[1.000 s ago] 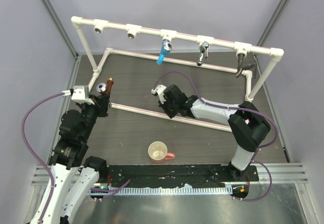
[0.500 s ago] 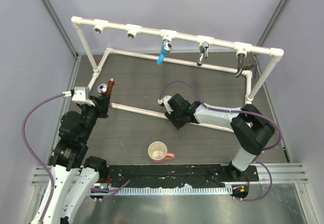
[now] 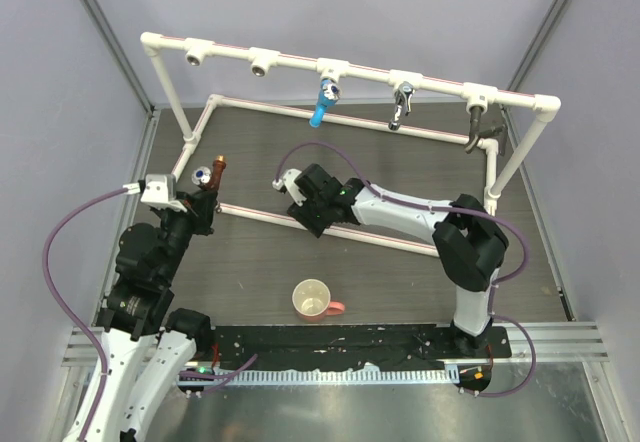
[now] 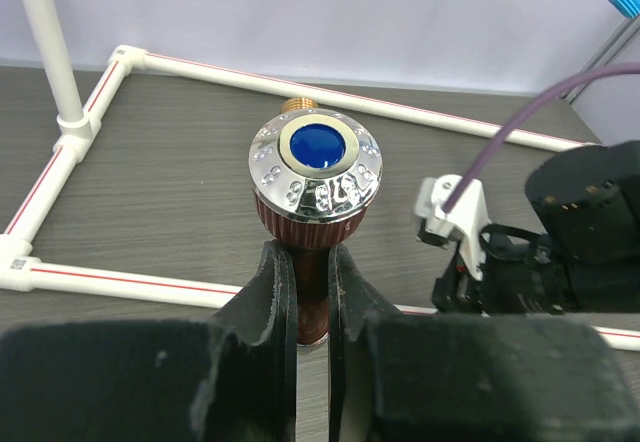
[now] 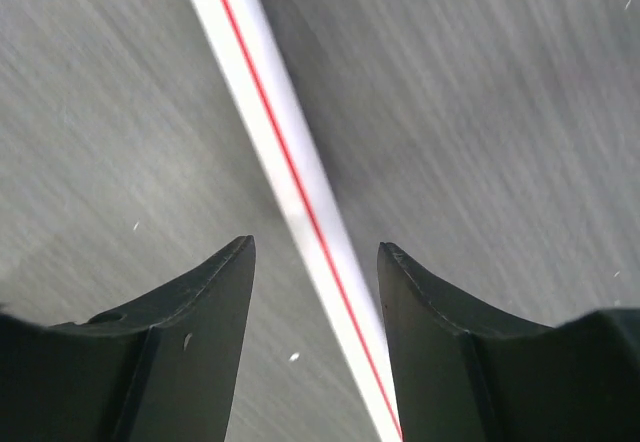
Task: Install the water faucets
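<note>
My left gripper (image 3: pixel 205 194) is shut on the copper-coloured faucet (image 3: pixel 215 170), held upright near the frame's left side; in the left wrist view its chrome knob with a blue centre (image 4: pixel 316 167) stands above my fingers (image 4: pixel 272 292). My right gripper (image 3: pixel 300 210) is open and empty, low over the near white base pipe (image 3: pixel 262 216), which runs between its fingertips in the right wrist view (image 5: pixel 300 212). On the raised white pipe rail (image 3: pixel 300 60) hang a blue faucet (image 3: pixel 322 102), a chrome faucet (image 3: pixel 401 103) and a dark faucet (image 3: pixel 478 126). Two tee sockets (image 3: pixel 196 54) at the left hold nothing.
A pink-handled cup (image 3: pixel 313 300) stands near the front edge. The white pipe frame (image 3: pixel 197 128) borders the dark mat, with uprights at left and right (image 3: pixel 518 157). The right arm (image 4: pixel 560 232) shows at the right of the left wrist view.
My right gripper swung back toward me, then moved left along the near base pipe toward the left gripper. My left gripper has kept the copper faucet nearly still.
</note>
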